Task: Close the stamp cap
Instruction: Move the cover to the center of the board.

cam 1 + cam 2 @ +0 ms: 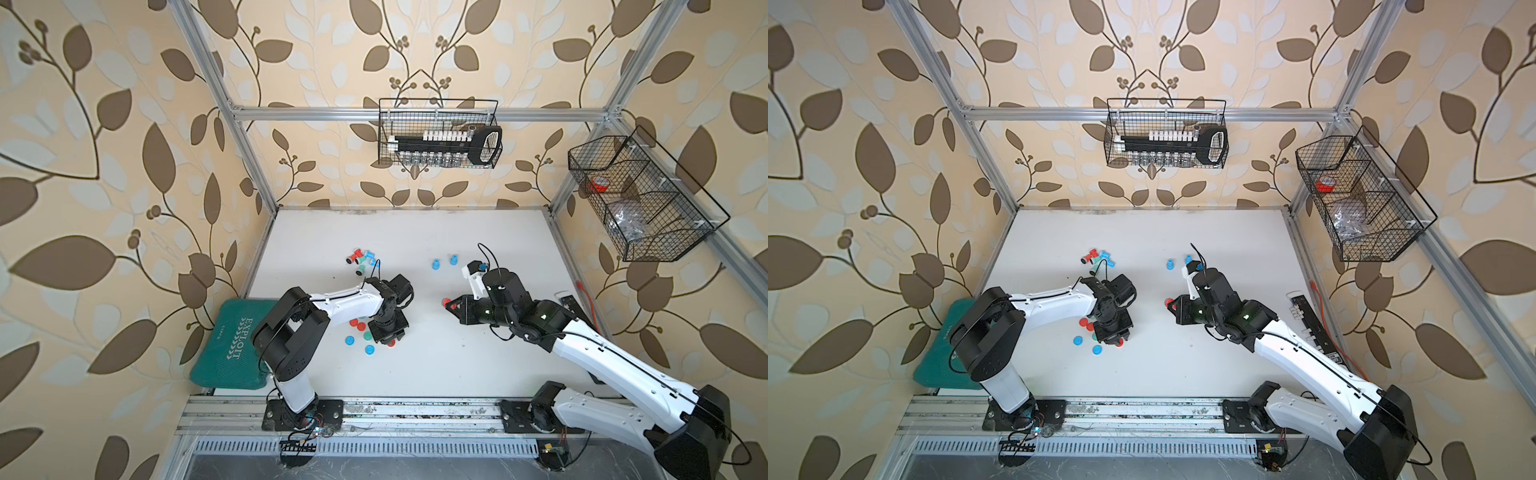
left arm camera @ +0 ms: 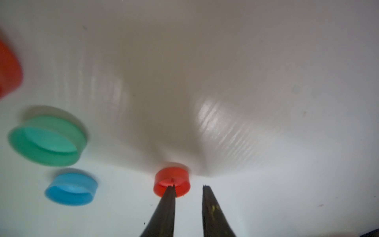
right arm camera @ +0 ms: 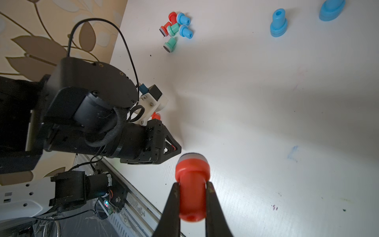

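Your right gripper (image 3: 193, 184) is pinched on the red stamp (image 3: 192, 202) at its narrow neck. It holds the stamp clear of the table (image 3: 287, 102), pad end aimed at 9 o'clock in both top views. Your left gripper (image 2: 188, 186) is low over the loose caps, tips a narrow gap apart, nothing clamped between them. The red cap (image 2: 171, 181) lies flat on the table right at those tips. In a top view the red cap (image 1: 390, 343) peeks out from under the left gripper, about 8 o'clock from the stamp and well apart from it. Cap not on, so the job looks early.

Risks, quick:
- One tip overlaps the cap and the other stands outside its wall. Can't tell whether that tip touches the cap or hangs above it, because the wrist view is soft there. Close off-centre like this and the cap may skid or flip instead of being gripped.
- A wall-only pinch could leave the cap tilted, so it meets the pad crooked and jams or pops off.
- The green cap (image 2: 47, 141) and blue cap (image 2: 71, 188) lie at roughly 9 o'clock from the red one in the top views. A sideways sweep would knock them.
- The stamp is held by the neck only. Push the cap on hard and it may pivot or slide in the jaws.
- If the pad brushes the table, expect an ink smear.
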Tool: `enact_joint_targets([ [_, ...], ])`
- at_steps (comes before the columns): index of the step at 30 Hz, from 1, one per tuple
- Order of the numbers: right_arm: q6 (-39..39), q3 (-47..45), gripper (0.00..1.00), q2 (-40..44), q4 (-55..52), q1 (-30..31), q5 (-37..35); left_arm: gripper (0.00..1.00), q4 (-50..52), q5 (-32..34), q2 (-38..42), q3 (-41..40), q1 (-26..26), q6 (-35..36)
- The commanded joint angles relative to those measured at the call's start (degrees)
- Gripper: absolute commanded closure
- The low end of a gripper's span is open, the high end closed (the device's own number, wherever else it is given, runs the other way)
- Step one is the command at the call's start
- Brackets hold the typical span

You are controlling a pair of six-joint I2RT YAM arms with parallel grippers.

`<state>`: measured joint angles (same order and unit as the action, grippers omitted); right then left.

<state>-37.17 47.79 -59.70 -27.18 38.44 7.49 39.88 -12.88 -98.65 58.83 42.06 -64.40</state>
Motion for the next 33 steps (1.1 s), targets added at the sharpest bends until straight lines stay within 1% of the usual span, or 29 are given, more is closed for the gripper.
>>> enact_joint_targets([
  [1,0.6,-0.9,0.87,1.0,-0.9,-0.5,0.0,0.75,0.2,1.1,-1.0,0.1,0.5,1.1],
  [8,0.7,-0.4,0.87,1.4,-1.3,-0.8,0.0,0.75,-0.2,1.3,-1.7,-0.2,1.0,1.1],
  [12,1.3,0.6,0.87,1.6,-2.2,-1.3,-0.3,0.75,-0.7,1.1,-3.2,1.4,2.5,0.4],
  [17,2.2,2.0,0.87,1.9,-3.0,-2.6,-0.1,0.75,-1.9,0.2,-6.8,5.2,6.8,-1.8],
  [23,3.2,3.9,0.87,2.1,-4.1,-3.7,0.0,0.75,-2.2,-0.8,-12.8,12.8,12.3,-3.5],
  [25,3.3,4.2,0.87,2.5,-4.7,-3.9,-0.1,0.72,-1.1,-0.4,-13.8,14.9,13.2,-3.6],
  [27,3.4,4.3,0.87,2.9,-5.3,-4.1,-0.2,0.66,-0.8,-0.3,-13.7,15.6,13.3,-3.8],
  [33,4.6,5.7,0.87,4.1,-8.1,-5.3,-0.6,0.56,1.2,0.6,-10.2,17.1,13.3,-3.4],
])
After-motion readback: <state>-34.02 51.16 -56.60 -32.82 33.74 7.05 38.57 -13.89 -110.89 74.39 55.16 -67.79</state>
